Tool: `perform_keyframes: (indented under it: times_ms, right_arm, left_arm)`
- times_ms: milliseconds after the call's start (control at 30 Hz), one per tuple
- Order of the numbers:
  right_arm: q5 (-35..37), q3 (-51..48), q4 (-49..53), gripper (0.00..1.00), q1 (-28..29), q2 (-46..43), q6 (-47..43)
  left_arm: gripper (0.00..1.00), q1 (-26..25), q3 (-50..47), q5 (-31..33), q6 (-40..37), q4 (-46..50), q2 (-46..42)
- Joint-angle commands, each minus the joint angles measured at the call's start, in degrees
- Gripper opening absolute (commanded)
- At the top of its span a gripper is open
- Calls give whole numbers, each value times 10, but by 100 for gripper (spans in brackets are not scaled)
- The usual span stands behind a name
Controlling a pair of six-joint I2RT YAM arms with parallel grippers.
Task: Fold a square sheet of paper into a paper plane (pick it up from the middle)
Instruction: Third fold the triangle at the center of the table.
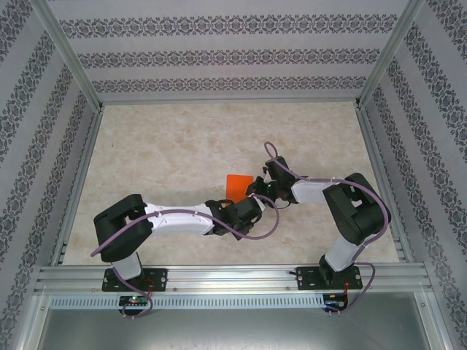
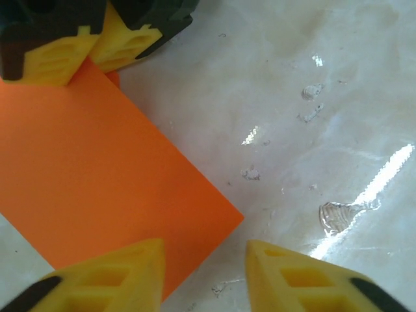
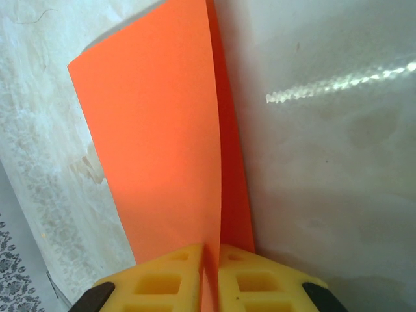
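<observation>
Orange and thin, the square sheet of paper (image 1: 238,186) lies doubled over near the middle of the pale marbled counter (image 1: 168,146). My right claw (image 3: 211,276) is pressed together on one edge, both layers rising toward 12 o'clock, and my left claw (image 2: 205,266) hangs spread at the opposite corner. To crease cleanly, I judge the left should pin the lower layer flat with edges matched, since such paper likely slides on this glossy surface. A clear smear (image 2: 338,216) sits at 4 o'clock, and my claws crowd each other.
</observation>
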State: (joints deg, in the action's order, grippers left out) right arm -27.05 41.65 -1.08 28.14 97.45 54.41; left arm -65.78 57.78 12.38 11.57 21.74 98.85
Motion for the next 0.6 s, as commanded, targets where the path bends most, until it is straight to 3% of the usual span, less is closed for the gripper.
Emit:
perform_keyframes:
  times_ms: [0,267,567]
  right_arm:
    - [6,15,4,13,6,6,0]
    - [7,14,9,13,4,2,-5]
    - [6,12,12,18,-3,-12,-12]
  left_arm:
    - [30,-7,12,24,-6,-21,-7]
    - [1,-7,9,46,-13,-13,-26]
    - [0,-5,12,51,-18,-4,-33]
